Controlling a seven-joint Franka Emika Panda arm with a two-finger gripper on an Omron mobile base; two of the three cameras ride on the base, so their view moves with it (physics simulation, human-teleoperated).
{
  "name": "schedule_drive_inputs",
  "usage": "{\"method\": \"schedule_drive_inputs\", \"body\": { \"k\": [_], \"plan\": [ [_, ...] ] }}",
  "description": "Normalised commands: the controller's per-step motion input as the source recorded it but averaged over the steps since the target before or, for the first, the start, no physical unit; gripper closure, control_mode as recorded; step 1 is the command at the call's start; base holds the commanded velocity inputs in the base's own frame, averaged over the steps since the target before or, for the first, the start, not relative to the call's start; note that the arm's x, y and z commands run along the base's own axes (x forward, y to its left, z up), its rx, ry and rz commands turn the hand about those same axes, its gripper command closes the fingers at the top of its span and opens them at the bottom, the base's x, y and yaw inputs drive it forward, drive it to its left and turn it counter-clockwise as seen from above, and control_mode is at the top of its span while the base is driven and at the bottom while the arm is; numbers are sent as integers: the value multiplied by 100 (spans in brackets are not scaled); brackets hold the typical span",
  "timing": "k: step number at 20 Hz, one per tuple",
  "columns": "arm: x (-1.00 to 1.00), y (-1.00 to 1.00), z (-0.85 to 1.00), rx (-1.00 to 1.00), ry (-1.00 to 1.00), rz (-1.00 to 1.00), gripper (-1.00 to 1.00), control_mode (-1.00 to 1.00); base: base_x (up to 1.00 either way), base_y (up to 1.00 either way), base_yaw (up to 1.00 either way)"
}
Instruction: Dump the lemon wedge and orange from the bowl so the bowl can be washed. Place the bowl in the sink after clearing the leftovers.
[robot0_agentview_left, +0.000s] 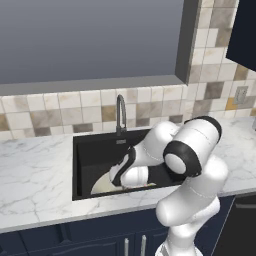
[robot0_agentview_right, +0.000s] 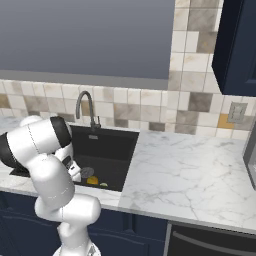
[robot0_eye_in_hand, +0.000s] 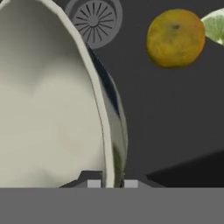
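Note:
My gripper (robot0_eye_in_hand: 109, 183) is down inside the black sink (robot0_agentview_left: 95, 150), shut on the rim of the off-white bowl (robot0_eye_in_hand: 48, 109). The bowl is tipped on edge, its hollow side filling the left of the hand view; it also shows low in the basin as a pale bowl (robot0_agentview_left: 104, 185). The orange (robot0_eye_in_hand: 175, 38) lies on the sink floor beyond the bowl, and the lemon wedge (robot0_eye_in_hand: 215, 25) touches its right side. From the right base view the orange (robot0_agentview_right: 93, 180) and lemon wedge (robot0_agentview_right: 103, 184) sit near the basin's front wall, close to the round metal drain (robot0_eye_in_hand: 93, 21).
A dark gooseneck faucet (robot0_agentview_left: 120, 112) stands behind the sink. Marble counter (robot0_agentview_right: 190, 165) stretches to both sides, with a tiled backsplash and a window above. Dark cabinets hang at the upper right (robot0_agentview_right: 240, 45).

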Motion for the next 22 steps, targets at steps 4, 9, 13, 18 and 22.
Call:
{"method": "schedule_drive_inputs", "body": {
  "k": [4, 9, 13, 18, 22],
  "plan": [
    [2, 2, -11, -3, 0, 0, 100, -100, 0, 0, 0],
    [0, 0, 11, -1, -2, -2, -100, -100, 0, 0, 0],
    [-1, 0, 88, -10, -14, -6, -100, -100, 0, 0, 0],
    [-2, 0, 100, -11, -20, -8, -100, -100, 0, 0, 0],
    [-16, 0, 100, -11, -25, -6, -100, -100, 0, 0, 0]
  ]
}}
